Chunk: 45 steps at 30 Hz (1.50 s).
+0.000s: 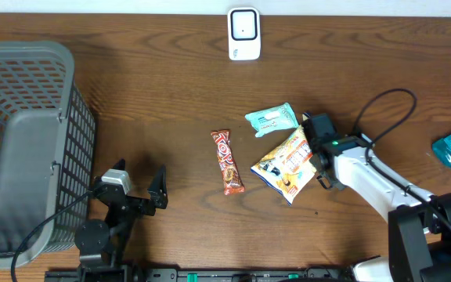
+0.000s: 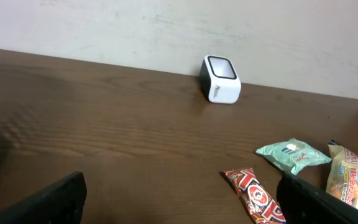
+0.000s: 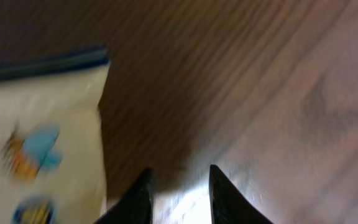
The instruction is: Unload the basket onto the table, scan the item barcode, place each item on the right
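While no item has yet been lifted, the snack bag lies flat on the table, its near edge just beside the right gripper. In the right wrist view the bag sits off to one side of the fingers, not between them. The jaws stand narrowly apart, with only bare wood showing in the gap, so nothing is held.

I judge the step in hand to be the pick-up, with the grasp on the bag not yet made. The next move calls for shifting the gripper sideways until one finger is over the bag's edge. The jaws would then have to close on that crinkly edge without sliding the bag away.

A teal packet lies just beyond the gripper, touching or nearly touching the bag's far corner. A red candy bar lies on the bag's far side from the gripper, near but apart.

The scanner stands well ahead of the gripper by the far edge, so the bag must be carried there with its barcode turned to the window. Which face bears the barcode I cannot tell.

The left gripper hangs wide and empty, well apart from everything, beside the basket.
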Tool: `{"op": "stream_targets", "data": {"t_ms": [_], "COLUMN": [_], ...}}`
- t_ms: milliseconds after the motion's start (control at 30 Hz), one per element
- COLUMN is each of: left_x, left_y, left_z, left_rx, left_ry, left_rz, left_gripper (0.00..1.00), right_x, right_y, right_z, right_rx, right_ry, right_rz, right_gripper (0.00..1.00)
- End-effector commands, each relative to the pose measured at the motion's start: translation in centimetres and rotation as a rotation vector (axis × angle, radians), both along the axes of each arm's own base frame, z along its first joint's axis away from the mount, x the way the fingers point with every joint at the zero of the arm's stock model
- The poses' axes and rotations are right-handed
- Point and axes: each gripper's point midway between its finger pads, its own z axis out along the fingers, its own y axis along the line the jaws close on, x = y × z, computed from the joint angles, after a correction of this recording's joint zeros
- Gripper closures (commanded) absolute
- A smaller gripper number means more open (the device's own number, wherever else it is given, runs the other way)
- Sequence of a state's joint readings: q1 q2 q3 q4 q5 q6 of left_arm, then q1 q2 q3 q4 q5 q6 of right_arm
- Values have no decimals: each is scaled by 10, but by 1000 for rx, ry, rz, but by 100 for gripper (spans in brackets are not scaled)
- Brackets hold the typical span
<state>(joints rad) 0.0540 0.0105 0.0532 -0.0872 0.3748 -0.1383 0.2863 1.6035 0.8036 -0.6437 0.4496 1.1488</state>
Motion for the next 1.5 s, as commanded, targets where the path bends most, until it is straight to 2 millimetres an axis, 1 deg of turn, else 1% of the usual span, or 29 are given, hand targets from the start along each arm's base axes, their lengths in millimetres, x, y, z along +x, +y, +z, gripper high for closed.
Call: {"op": "stream_targets", "data": {"t_ms": [0, 67, 100, 133, 200, 267, 367, 433, 533, 567, 600, 667, 733, 800, 867, 933, 1033, 1133, 1233, 1267, 1333, 1400, 1467], "left_x": [-1, -1, -1, -1, -1, -1, -1, -1, -1, -1, -1, -1, -1, -1, -1, -1, -1, -1, -1, -1, -1, -1, -1], "left_y": [-1, -1, -1, -1, -1, -1, -1, -1, -1, -1, -1, -1, -1, -1, -1, -1, -1, -1, -1, -1, -1, -1, -1], "left_z": [-13, -13, -13, -13, -13, -13, -13, -13, -13, -13, -13, -13, -13, -13, -13, -13, -14, -14, -13, -13, -14, -14, -13], "left_rx": [-11, -11, -11, -11, -11, -11, -11, -11, -11, -11, -11, -11, -11, -11, -11, -11, -11, -11, -11, -11, -11, -11, -11], "left_ry": [42, 42, 42, 42, 42, 42, 42, 42, 42, 42, 42, 42, 42, 42, 42, 42, 42, 42, 42, 42, 42, 42, 42], "left_rz": [-5, -5, -5, -5, -5, -5, -5, -5, -5, -5, -5, -5, -5, -5, -5, -5, -5, -5, -5, -5, -5, -5, -5], "left_gripper": [2, 2, 2, 2, 2, 2, 2, 2, 2, 2, 2, 2, 2, 2, 2, 2, 2, 2, 2, 2, 2, 2, 2], "right_x": [17, 42, 56, 66, 85, 97, 114, 119, 116, 111, 109, 105, 101, 97, 93, 88, 83, 77, 70, 67, 61, 53, 44], "right_y": [-18, -13, -7, 0, 21, 39, 67, 85, 109, 120, 127, 137, 146, 152, 154, 155, 158, 152, 144, 145, 148, 144, 136], "right_z": [3, 6, 8, 10, 16, 23, 38, 46, 51, 53, 55, 59, 61, 56, 48, 44, 48, 67, 89, 93, 93, 86, 77], "right_rx": [-14, 39, 77, 110, 194, 245, 293, 326, 402, 431, 453, 505, 528, 496, 406, 317, 168, -32, -185, -211, -226, -237, -249], "right_ry": [-78, -147, -181, -207, -264, -311, -390, -426, -438, -436, -439, -445, -440, -411, -355, -308, -247, -191, -158, -148, -125, -79, -21], "right_rz": [-50, 18, 73, 122, 247, 342, 514, 633, 775, 854, 906, 951, 976, 983, 968, 959, 932, 859, 816, 821, 841, 853, 851], "right_gripper": [72, 72, 71, 71, 69, 67, 60, 55, 49, 46, 46, 48, 48, 44, 36, 30, 24, 21, 18, 17, 16, 16, 16]}}
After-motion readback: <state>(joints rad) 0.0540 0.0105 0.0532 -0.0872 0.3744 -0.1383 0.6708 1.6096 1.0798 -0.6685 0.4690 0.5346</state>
